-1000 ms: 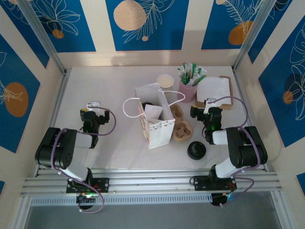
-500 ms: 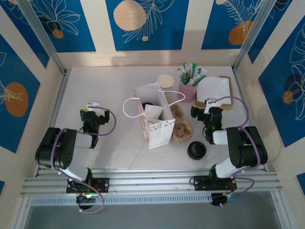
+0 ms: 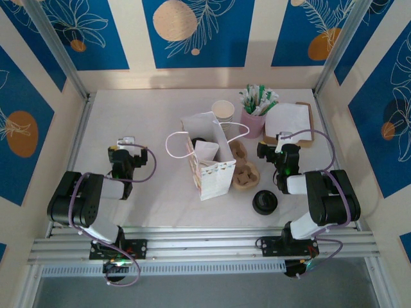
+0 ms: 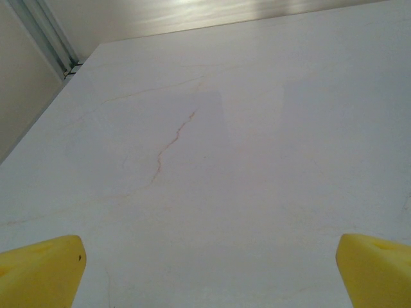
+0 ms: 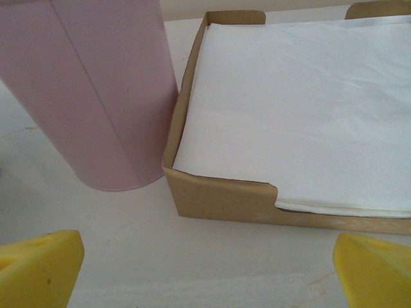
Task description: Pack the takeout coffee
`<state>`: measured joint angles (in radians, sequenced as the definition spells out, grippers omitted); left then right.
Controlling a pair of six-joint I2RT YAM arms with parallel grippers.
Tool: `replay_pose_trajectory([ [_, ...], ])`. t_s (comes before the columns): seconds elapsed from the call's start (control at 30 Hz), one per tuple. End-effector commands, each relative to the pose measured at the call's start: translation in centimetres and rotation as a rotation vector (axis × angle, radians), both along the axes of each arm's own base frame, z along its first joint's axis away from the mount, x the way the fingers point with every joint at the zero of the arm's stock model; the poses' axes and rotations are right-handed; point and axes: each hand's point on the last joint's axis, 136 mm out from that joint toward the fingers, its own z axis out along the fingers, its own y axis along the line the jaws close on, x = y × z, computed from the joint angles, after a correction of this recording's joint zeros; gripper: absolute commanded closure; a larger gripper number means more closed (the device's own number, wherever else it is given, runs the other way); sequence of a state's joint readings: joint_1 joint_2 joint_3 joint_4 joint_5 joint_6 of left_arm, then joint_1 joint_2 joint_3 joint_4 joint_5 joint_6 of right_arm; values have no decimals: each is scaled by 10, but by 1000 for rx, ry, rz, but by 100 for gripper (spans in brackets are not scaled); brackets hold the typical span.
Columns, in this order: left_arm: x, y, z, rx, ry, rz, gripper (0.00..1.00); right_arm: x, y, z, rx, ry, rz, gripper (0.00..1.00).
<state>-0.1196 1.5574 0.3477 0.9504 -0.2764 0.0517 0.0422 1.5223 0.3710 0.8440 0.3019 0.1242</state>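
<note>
A white gift bag [image 3: 212, 168] stands open at the table's middle. In its mouth a black round lid [image 3: 198, 141] shows beside white paper; this looks like the takeout coffee, its cup hidden by the bag's walls. My left gripper [image 3: 122, 146] rests over bare table left of the bag, open, its yellow fingertips [image 4: 42, 273] wide apart around nothing. My right gripper [image 3: 273, 144] sits right of the bag, also open, yellow fingertips [image 5: 38, 266] spread just short of the napkin box [image 5: 218, 192].
A loose black lid [image 3: 264, 202] lies near the front, right of the bag. Brown pulp holders [image 3: 245, 174] lie against the bag's right side. Behind stand a stack of lidless cream cups [image 3: 223, 110], a pink tin [image 3: 255, 120] [image 5: 96, 96] of sachets and the napkins [image 5: 302, 109].
</note>
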Motion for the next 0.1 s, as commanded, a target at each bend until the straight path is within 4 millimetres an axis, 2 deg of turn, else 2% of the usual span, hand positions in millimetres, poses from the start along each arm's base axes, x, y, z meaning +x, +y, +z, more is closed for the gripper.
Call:
replay_pose_trajectory([
  [0.0,5,-2,7,-26,-34,-9,0,7,1,10,16,-31,3,1],
  [0.07,5,-2,7,-26,-33,-9,0,7,1,10,16,-31,4,1],
])
